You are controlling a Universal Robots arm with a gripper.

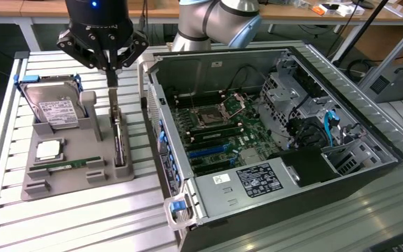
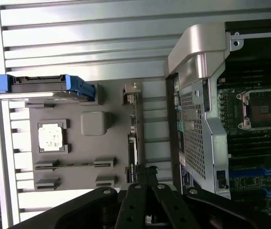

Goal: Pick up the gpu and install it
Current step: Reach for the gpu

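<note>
Exterior view: your hand is clenched, its slim black fingers drawn together above the upper edge of the gpu, which it is not grasping. The card stands on its long edge in a slot of the grey moulded fixture, just beside the open computer case on the ribbed metal worktop. You should record the pick as not completed: the card sits in its slot, unlifted. Installation is outstanding; the blue expansion slots on the green motherboard appear empty. The fixture also carries a silver hard drive in a blue frame, a square metal-lidded processor and a narrow green memory stick. Wrist view: the gpu shows edge-on as a thin dark strip with a small silver bracket at its far end, and the hand is pinched shut above its near end, matt black linkages converging there. The fixture reads as smooth matt plastic, and the case wall as perforated sheet steel.
</note>
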